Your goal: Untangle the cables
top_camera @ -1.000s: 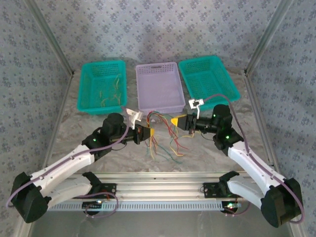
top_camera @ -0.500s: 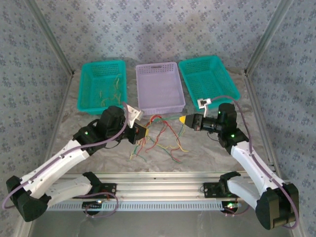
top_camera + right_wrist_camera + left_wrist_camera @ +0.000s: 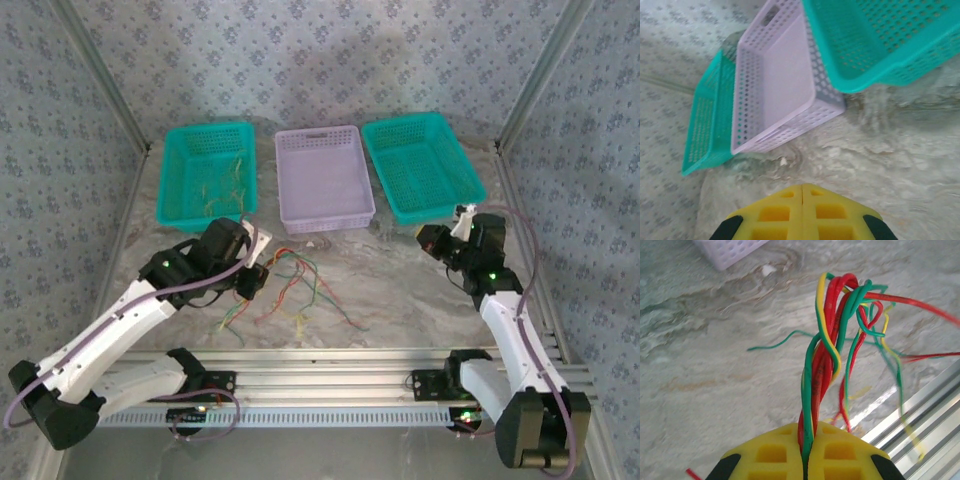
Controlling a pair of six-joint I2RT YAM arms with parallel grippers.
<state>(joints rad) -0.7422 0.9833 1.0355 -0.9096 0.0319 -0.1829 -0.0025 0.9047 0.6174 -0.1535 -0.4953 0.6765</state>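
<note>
The cables (image 3: pixel 825 355) are a twisted bundle of red, green and yellow wires. My left gripper (image 3: pixel 806 432) is shut on the bundle's near end, the strands pinched between its yellow pads. From above, the left gripper (image 3: pixel 262 272) holds the cables (image 3: pixel 300 290) well above the marble table, with loose ends fanning right and toward the front. My right gripper (image 3: pixel 424 240) hangs far to the right, near the right teal basket. In its wrist view the right gripper (image 3: pixel 801 190) is shut with nothing between the pads.
Three baskets line the back: a left teal basket (image 3: pixel 172 170) with a few yellow wires (image 3: pixel 228 185) inside, a purple basket (image 3: pixel 322 135) and a right teal basket (image 3: pixel 452 150). An aluminium rail (image 3: pixel 330 362) runs along the front edge, just below the cable ends.
The right gripper has come away from the cables and drawn back to the right. The left gripper has pulled the bundle left and lower; the wires now trail from it alone.
</note>
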